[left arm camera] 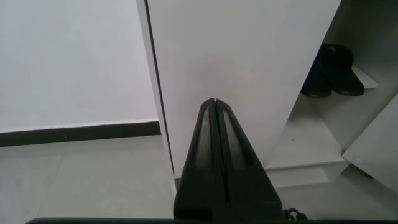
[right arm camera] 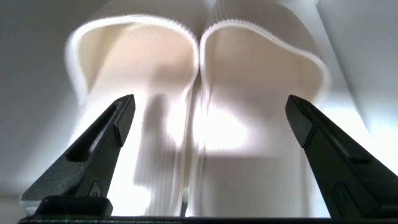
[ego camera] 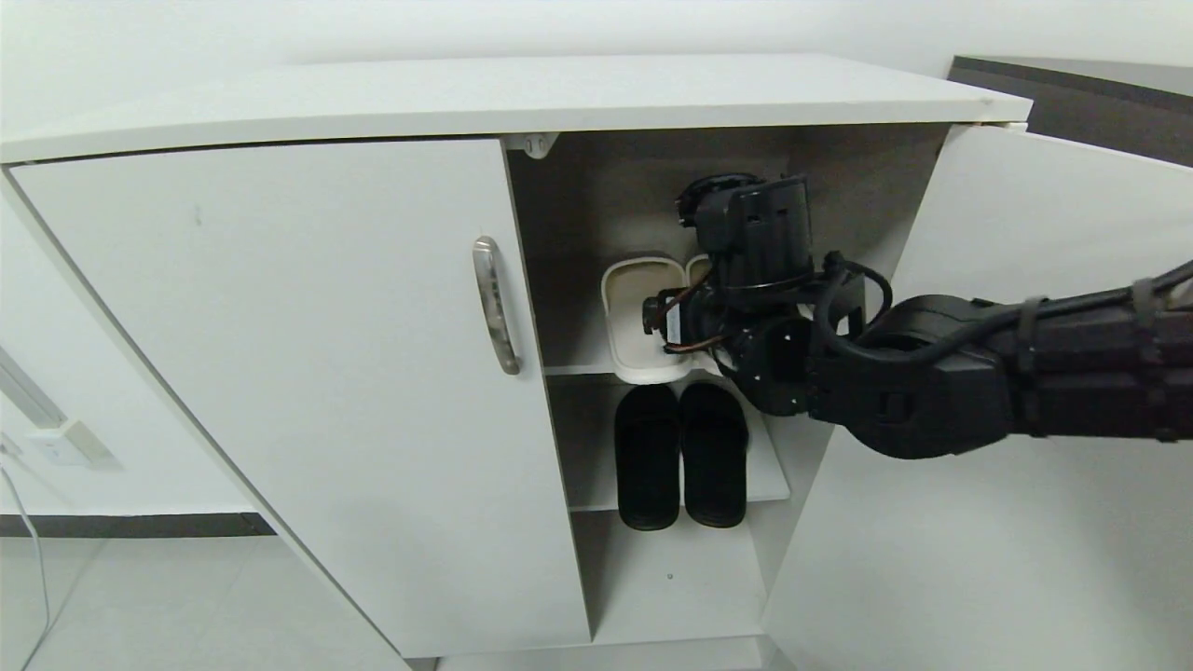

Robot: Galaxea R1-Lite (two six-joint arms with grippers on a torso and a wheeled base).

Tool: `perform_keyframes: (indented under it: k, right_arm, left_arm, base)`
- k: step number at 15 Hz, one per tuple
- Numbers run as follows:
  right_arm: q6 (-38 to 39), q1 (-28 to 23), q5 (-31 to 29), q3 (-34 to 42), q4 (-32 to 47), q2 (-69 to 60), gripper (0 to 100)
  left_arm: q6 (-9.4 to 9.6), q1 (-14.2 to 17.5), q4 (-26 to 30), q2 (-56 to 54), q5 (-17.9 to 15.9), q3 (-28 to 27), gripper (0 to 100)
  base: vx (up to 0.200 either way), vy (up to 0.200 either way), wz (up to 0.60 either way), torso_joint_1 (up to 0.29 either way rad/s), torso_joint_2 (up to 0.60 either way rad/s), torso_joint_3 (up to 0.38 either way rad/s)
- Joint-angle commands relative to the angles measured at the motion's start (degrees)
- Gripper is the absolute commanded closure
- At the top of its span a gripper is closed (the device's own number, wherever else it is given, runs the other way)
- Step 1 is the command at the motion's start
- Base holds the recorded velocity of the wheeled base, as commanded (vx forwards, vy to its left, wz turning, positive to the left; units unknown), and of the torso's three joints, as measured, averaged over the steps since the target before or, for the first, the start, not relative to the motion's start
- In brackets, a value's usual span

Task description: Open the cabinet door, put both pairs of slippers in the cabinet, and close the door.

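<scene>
We record the cabinet as plain white, outside and on its shelves. Its back panel is dull grey-brown. The door handle is brushed silver. The cream slippers are off-white with fine ribbing. The black slippers, at 6 o'clock from them, are plain matte black. We note the right gripper and left gripper as black. The wall is white. The skirting, at 7 o'clock in the head view, is a dark band, and the floor is pale grey.

Right tool spread wide; left tool fully closed.
</scene>
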Motion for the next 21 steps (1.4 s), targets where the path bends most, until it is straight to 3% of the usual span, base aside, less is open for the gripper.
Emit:
perform_keyframes:
  k: [1, 6, 11, 12, 21]
  right_arm:
    - [0.21, 3.37, -0.6, 8.98, -0.94, -8.7, 0]
    - [0.21, 8.2, -0.6, 26.03, -6.83, -17.75, 0]
    - [3.55, 8.2, 3.09, 41.5, -22.47, -17.84, 0]
    - [3.2, 8.11, 3.62, 41.77, -23.35, -17.49, 100]
    - [2.5, 8.2, 4.23, 40.8, -23.7, -17.22, 100]
  left_arm:
    - [0.0, 0.01, 0.0, 0.05, 0.0, 0.01, 100]
    - [0.0, 0.01, 0.0, 0.05, 0.0, 0.01, 100]
    - [0.08, 0.01, 0.0, 0.05, -0.08, 0.01, 100]
    - [0.08, 0.01, 0.0, 0.05, -0.08, 0.01, 100]
    - [0.0, 0.01, 0.0, 0.05, -0.08, 0.01, 100]
  base:
    - [0.0, 0.0, 0.0, 0.0, 0.0, 0.0]
    - [0.0, 0.0, 0.0, 0.0, 0.0, 0.0]
    - [0.0, 0.0, 0.0, 0.0, 0.0, 0.0]
    - [0.0, 0.0, 0.0, 0.0, 0.0, 0.0]
    - [0.0, 0.0, 0.0, 0.0, 0.0, 0.0]
